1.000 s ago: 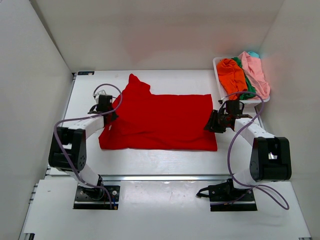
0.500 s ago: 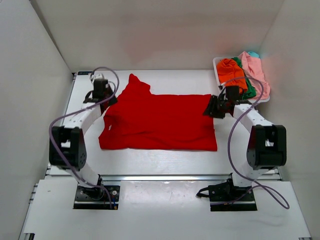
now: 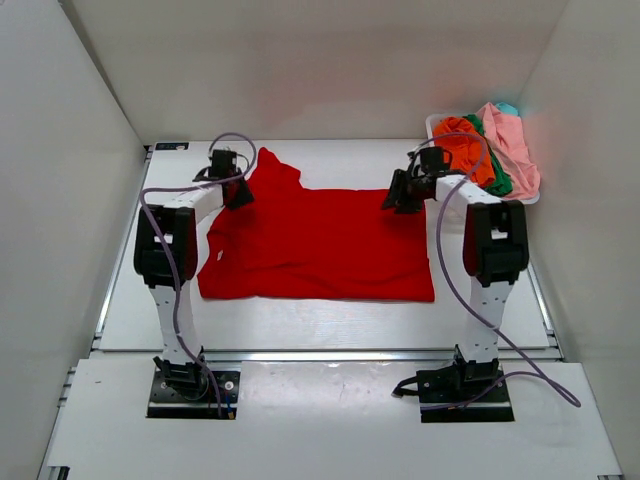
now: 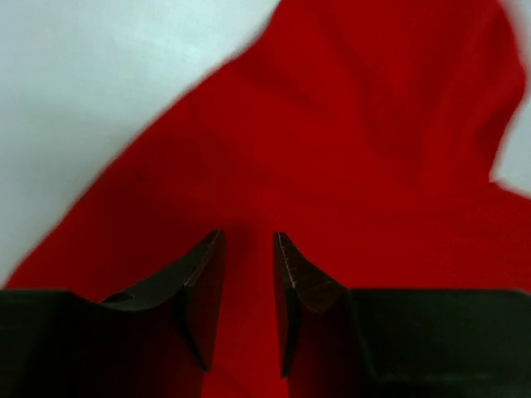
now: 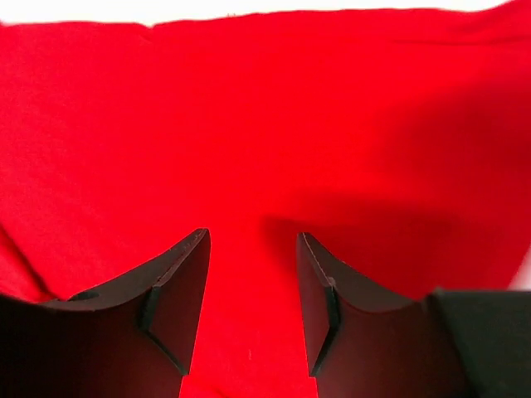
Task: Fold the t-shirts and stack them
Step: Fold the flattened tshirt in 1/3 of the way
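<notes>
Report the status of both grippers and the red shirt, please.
Left gripper open, above red t-shirt, far left part. Right gripper open, above its far right corner. T-shirt spread out, unfolded. Nothing blocking.

Rumpled red t-shirt (image 4: 357, 149), left gripper (image 4: 248, 242) over it, narrowly parted, white table (image 4: 91, 75)

Top view evenly bright with soft shadows; left wrist view blurred and dimmer, right wrist view sharper but red t-shirt (image 5: 265, 124) oversaturated.
</notes>
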Action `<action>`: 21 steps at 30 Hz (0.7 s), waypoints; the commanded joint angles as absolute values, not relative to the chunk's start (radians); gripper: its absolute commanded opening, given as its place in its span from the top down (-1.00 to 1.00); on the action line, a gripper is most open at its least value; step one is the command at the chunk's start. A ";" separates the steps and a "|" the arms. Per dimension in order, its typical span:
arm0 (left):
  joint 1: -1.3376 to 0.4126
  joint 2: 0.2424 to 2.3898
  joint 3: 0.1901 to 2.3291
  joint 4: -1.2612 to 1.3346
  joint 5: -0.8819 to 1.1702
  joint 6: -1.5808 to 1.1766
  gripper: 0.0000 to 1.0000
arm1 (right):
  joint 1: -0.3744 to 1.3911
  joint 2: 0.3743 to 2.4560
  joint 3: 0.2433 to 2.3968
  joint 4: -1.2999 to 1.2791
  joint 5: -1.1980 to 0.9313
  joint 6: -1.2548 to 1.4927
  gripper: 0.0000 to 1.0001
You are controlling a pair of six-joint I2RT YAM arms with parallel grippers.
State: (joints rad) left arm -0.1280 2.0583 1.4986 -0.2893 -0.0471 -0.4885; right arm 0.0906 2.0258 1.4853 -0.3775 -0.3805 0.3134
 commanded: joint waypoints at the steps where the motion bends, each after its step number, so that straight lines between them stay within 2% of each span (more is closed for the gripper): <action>1: -0.146 2.052 1.431 -0.307 0.012 -0.546 0.19 | 0.123 2.135 1.587 -0.457 -0.410 0.296 0.14; 5: -0.173 2.031 1.364 -0.360 -0.015 -0.552 0.17 | 0.152 2.145 1.545 -0.473 -0.394 0.284 0.15; 16: -0.186 1.760 0.933 -0.259 -0.061 -0.623 0.16 | 0.186 1.958 1.212 -0.368 -0.388 0.310 0.14; 21: -0.173 1.704 0.897 -0.253 -0.066 -0.597 0.15 | 0.170 1.948 1.195 -0.351 -0.393 0.267 0.12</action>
